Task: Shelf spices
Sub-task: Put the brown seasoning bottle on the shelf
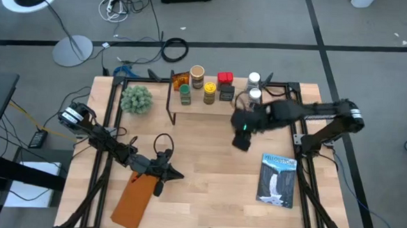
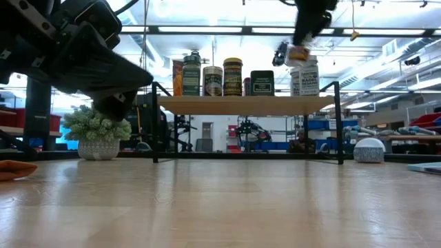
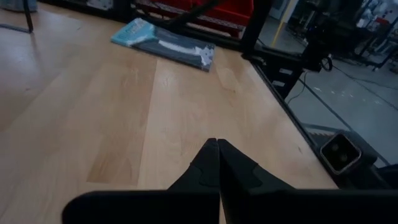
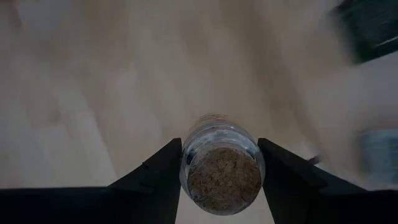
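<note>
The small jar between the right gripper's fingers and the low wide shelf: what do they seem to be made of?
The small clear jar, clamped in the right gripper, looks like glass or clear plastic, since its wall is see-through and glossy; its brown speckled stopper looks like cork. The low wide shelf seems to be a pale matte wooden board on thin black legs, probably metal.
</note>
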